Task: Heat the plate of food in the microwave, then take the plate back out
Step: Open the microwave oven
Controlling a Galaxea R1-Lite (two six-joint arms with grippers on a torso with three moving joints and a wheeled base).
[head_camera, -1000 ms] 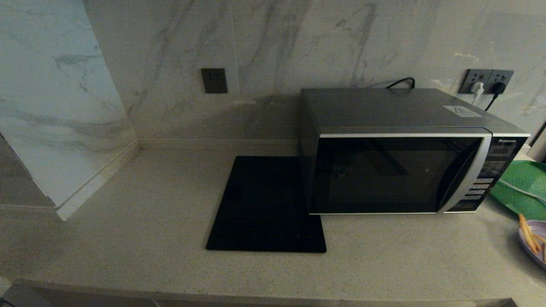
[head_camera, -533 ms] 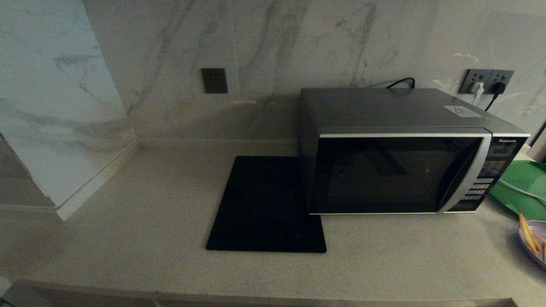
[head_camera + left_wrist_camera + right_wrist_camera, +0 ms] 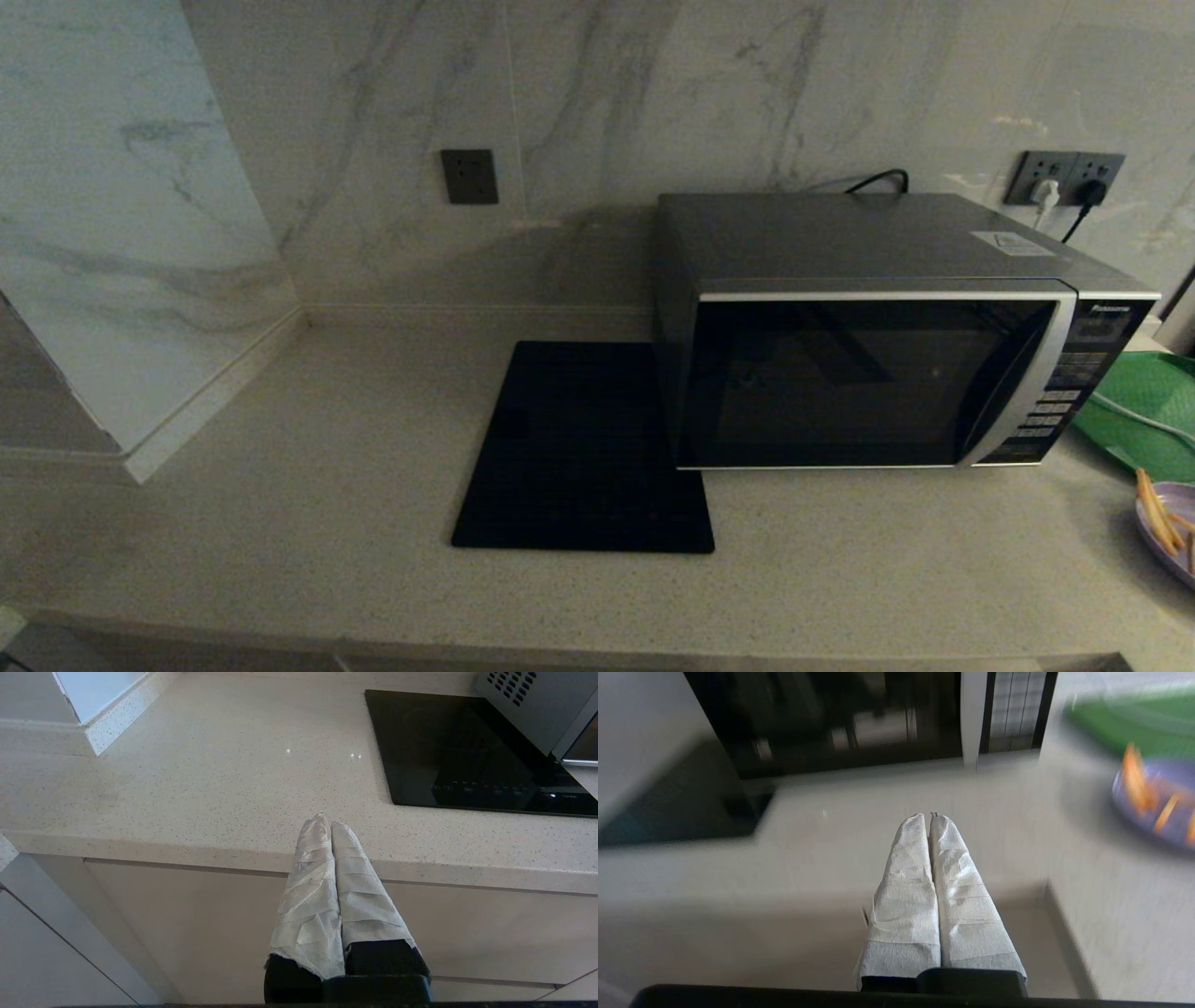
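Sitting at the far right of the counter [image 3: 840, 579], the plate [image 3: 1172, 537] lies flat and partly cut off by the head view's edge, just in front of the green tray [image 3: 1134, 411] and right of the microwave [image 3: 868, 373]. Being round, it has no long axis of its own; the fries [image 3: 1153, 513] on it run roughly front to back, slightly fanned.

Your microwave faces you, its dark door [image 3: 859, 383] shut and the button panel [image 3: 1064, 383] on its right end, so the first step looks to be opening that door. Judge where the door releases before you commit. Keep clear of the plate on the way in, and leave the door fully swung so the plate can pass level.

Your right gripper [image 3: 929, 816] is low at the counter's front edge, its wrapped fingers pressed together on nothing. Your left gripper [image 3: 325, 823] hangs before the counter edge, left of the black mat [image 3: 583, 448], fingers likewise closed and empty.
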